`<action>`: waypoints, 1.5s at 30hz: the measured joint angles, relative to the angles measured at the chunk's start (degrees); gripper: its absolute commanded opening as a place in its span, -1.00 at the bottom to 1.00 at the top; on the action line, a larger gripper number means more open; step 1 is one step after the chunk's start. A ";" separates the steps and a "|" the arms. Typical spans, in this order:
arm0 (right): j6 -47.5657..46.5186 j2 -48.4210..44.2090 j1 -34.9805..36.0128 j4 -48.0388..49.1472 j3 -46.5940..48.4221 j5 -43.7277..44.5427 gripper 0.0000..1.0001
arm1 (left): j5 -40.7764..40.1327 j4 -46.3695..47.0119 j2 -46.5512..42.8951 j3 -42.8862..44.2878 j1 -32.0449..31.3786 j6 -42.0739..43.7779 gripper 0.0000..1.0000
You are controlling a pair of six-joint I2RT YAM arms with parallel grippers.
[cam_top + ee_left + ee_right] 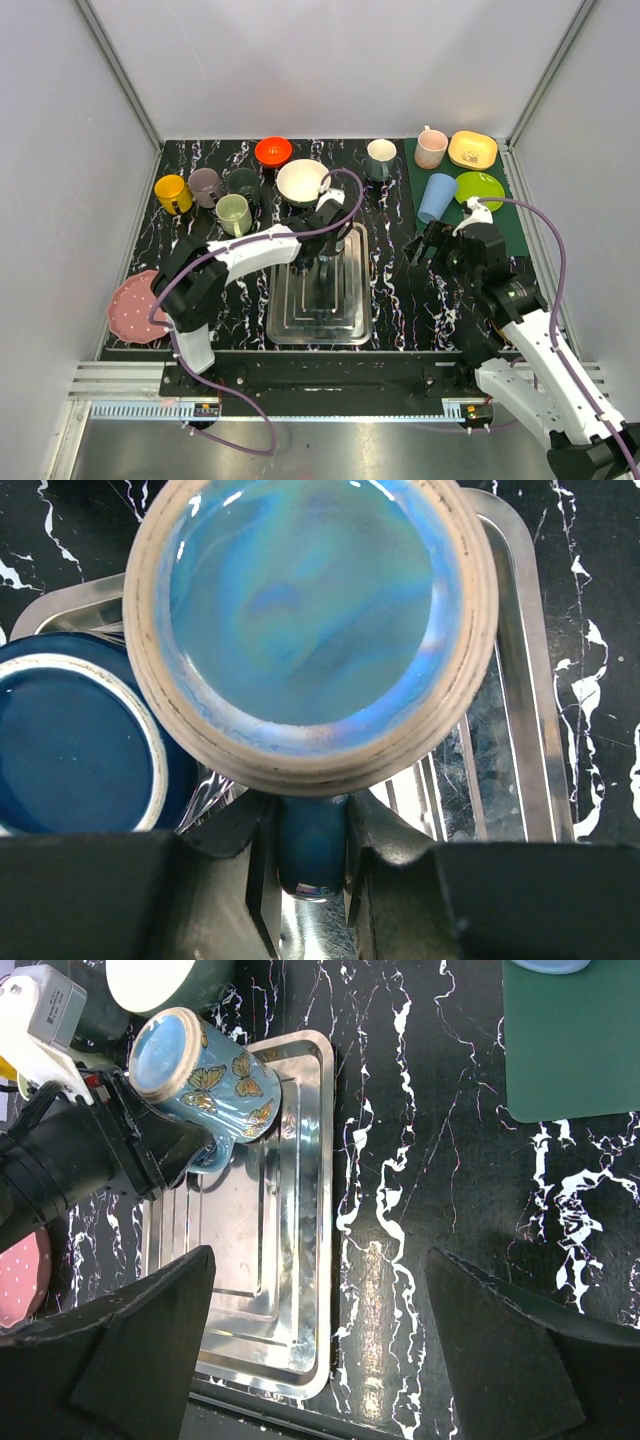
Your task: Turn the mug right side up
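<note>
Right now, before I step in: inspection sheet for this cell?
Surface: black marble table, steel tray centre, green mat right.
Job's things: butterfly mug tilted over tray, base showing.
Clutter: yellow mug, white bowl, blue cup toward far side; pink plate left.
Grippers: left gripper shut on mug's handle; right gripper open, empty.
Cables: purple cables looped along both arms.
Surroundings: grey enclosure walls.

The mug mouth is hidden in every view. Right wrist view: pink plate cut off at 8 o'clock; right gripper fingers cut off at 6 o'clock.
</note>
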 measured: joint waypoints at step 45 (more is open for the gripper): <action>-20.52 87.95 -4.20 6.40 67.43 15.10 0.38 | -4.66 4.02 -57.42 -23.26 -6.19 -1.44 0.98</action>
